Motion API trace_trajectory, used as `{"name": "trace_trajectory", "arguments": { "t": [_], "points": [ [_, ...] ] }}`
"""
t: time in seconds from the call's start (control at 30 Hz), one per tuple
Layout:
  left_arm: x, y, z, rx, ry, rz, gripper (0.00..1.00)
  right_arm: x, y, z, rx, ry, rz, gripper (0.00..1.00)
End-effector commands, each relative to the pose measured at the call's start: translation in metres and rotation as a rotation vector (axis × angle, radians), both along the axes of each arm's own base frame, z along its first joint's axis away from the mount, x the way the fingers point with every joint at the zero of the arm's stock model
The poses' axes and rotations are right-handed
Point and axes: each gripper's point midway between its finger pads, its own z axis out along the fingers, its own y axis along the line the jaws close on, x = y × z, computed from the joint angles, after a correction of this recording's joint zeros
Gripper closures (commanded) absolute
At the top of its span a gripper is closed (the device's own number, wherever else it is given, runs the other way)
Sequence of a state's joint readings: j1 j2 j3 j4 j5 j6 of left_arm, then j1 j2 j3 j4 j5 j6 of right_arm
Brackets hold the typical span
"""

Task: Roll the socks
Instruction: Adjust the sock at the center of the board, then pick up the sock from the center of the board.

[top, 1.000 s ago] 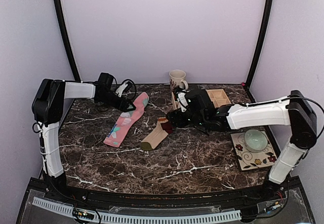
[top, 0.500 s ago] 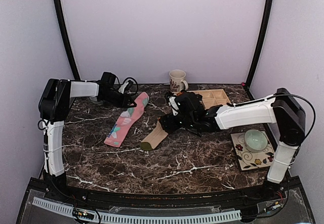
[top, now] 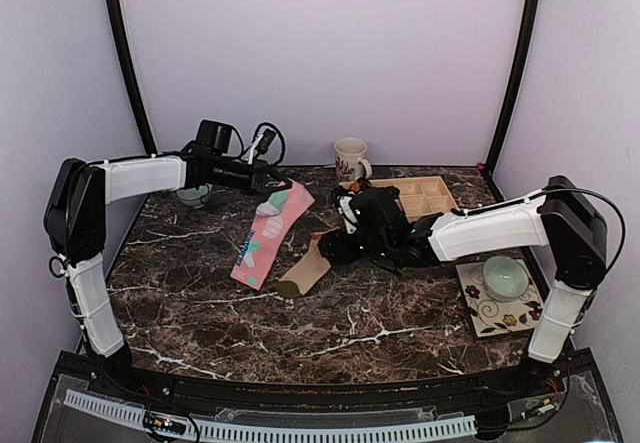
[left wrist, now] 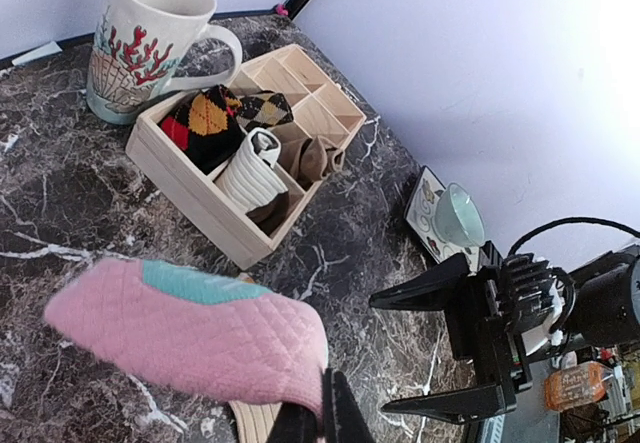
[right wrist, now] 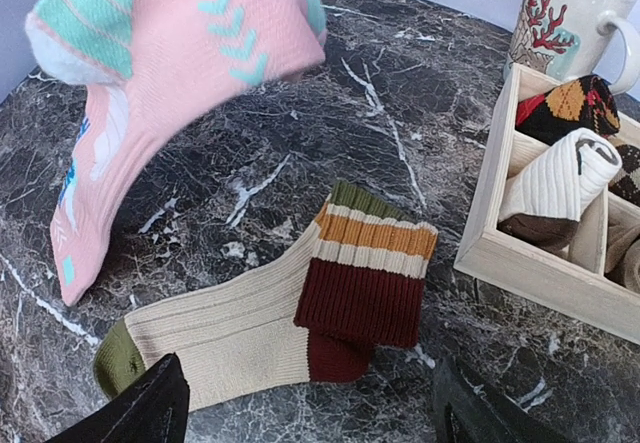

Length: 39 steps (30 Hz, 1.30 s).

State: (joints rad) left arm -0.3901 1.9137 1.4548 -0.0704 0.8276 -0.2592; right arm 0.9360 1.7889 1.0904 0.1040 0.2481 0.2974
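**Left gripper (left wrist: 322,418) closed on one sock, right gripper (right wrist: 308,363) wide over the other**

The left gripper is fully closed and pinches one end of a long, soft pink sock (top: 268,238) of quilted fabric with pale green and white patches; the sock hangs slanting from the jaws above the dark marble-pattern table (top: 200,303); I cannot tell if its lower end touches the surface. The right gripper stands wide open and holds nothing; it hovers low over a shorter tan sock (top: 305,271) of ribbed fabric with a dark-red striped cuff, which lies on the table just beside the pink sock; in the right wrist view the cuff lies between the two open jaws, apart from both.

I judge that the step in hand is shifting the pink sock a little so that it can be rolled by itself; neither sock is rolled yet. The next move probably calls for letting the pink sock down on the table, apart from the tan sock; then a gripper must take one end and turn it over; soft fabric can slip, so a low and firm grip seems needed.
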Motion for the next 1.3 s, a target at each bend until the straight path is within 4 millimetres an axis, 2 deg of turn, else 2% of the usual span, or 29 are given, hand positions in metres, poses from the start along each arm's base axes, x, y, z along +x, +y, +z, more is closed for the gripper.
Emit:
{"name": "trace_trajectory", "arguments": {
  "t": [0.0, 0.13, 0.23, 0.3, 0.33, 0.37, 0.43, 0.53, 0.57, 0.7, 0.83, 1.0, 1.13, 1.27],
  "points": [
    [0.009, 0.013, -0.005, -0.009, -0.013, 0.084, 1.0, -0.002, 0.01, 0.026, 0.063, -0.062, -0.003, 0.16],
    [0.027, 0.044, -0.05, 0.084, 0.003, 0.221, 1.0, -0.011, 0.042, 0.035, 0.033, -0.119, 0.059, 0.15],
    [0.04, 0.072, -0.069, 0.141, 0.0, 0.312, 0.98, -0.028, 0.072, 0.036, 0.003, -0.16, 0.165, 0.14],
    [0.041, 0.085, -0.08, 0.194, -0.027, 0.349, 0.88, -0.042, 0.09, 0.032, -0.03, -0.196, 0.266, 0.14],
    [0.039, 0.089, -0.083, 0.214, -0.039, 0.359, 0.79, -0.049, 0.098, 0.029, -0.035, -0.205, 0.318, 0.15],
    [0.038, 0.091, -0.084, 0.225, -0.049, 0.366, 0.65, -0.058, 0.107, 0.028, -0.032, -0.217, 0.388, 0.15],
    [0.037, 0.098, -0.084, 0.251, -0.065, 0.387, 0.51, -0.077, 0.122, 0.028, -0.015, -0.253, 0.528, 0.16],
    [0.034, 0.108, -0.069, 0.245, -0.092, 0.383, 0.32, -0.095, 0.138, 0.028, -0.007, -0.314, 0.695, 0.16],
    [0.034, 0.112, -0.064, 0.241, -0.092, 0.374, 0.24, -0.097, 0.143, 0.026, -0.014, -0.325, 0.731, 0.16],
    [0.034, 0.139, -0.041, 0.243, -0.09, 0.349, 0.03, -0.105, 0.163, 0.014, -0.065, -0.361, 0.874, 0.21],
    [0.017, 0.165, -0.03, 0.32, -0.148, 0.318, 0.01, -0.106, 0.179, -0.004, -0.074, -0.362, 0.95, 0.24],
    [-0.014, 0.178, -0.04, 0.399, -0.176, 0.262, 0.01, -0.109, 0.197, -0.032, -0.09, -0.349, 1.035, 0.34],
    [-0.034, 0.187, -0.047, 0.437, -0.143, 0.192, 0.02, -0.106, 0.204, -0.057, -0.114, -0.334, 1.047, 0.39],
    [-0.044, 0.204, -0.038, 0.402, -0.163, 0.181, 0.03, -0.101, 0.206, -0.067, -0.124, -0.338, 1.026, 0.42]
  ]
}}
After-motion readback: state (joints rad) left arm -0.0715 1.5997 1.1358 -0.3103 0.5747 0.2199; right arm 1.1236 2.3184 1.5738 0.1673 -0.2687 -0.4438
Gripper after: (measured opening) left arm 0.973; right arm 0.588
